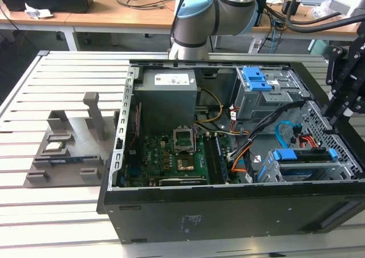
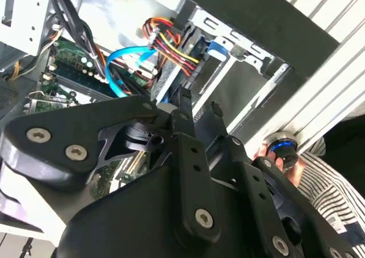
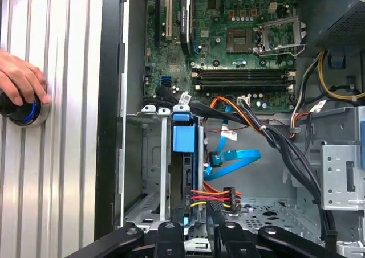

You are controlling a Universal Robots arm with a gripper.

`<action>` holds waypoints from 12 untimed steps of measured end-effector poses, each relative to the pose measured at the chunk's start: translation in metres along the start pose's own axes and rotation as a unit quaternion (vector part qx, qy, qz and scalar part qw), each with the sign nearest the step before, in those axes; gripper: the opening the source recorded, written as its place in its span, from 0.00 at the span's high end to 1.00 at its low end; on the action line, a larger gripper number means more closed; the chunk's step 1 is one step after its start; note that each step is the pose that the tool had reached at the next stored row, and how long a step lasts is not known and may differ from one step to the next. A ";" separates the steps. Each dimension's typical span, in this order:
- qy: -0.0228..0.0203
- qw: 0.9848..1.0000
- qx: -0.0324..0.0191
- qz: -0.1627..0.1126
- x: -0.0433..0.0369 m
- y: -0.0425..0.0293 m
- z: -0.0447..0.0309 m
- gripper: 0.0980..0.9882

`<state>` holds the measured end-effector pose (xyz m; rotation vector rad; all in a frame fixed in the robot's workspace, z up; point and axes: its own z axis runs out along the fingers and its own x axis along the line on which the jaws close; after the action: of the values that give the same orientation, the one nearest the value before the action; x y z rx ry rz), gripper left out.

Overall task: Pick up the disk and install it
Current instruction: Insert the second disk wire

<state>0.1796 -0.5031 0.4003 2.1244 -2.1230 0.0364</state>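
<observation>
- The slatted surface carries an open computer case lying on its side, with a grey rack near the surface's edge on the exterior view's left.
- Inside the case sit a grey power supply, a green motherboard and an upper drive cage.
- The disk stands on edge in the lower bay, at the case's corner, its blue carrier uppermost, beside the orange and blue cables.
- The claw hangs above the case's end edge, off to the side of the disk, holding nothing; its fingers stand slightly apart.
- A hand rests on a round button on the surface beside the case.
</observation>
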 end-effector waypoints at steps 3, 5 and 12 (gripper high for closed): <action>0.000 1.000 0.000 0.000 -0.0063 0.0146 0.0055 0.77; 0.000 1.000 0.000 0.000 -0.0192 0.0280 0.0171 0.77; 0.002 1.000 0.002 -0.019 -0.0216 0.0350 0.0318 0.77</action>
<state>0.1420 -0.4852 0.3692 2.1635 -2.0826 0.0413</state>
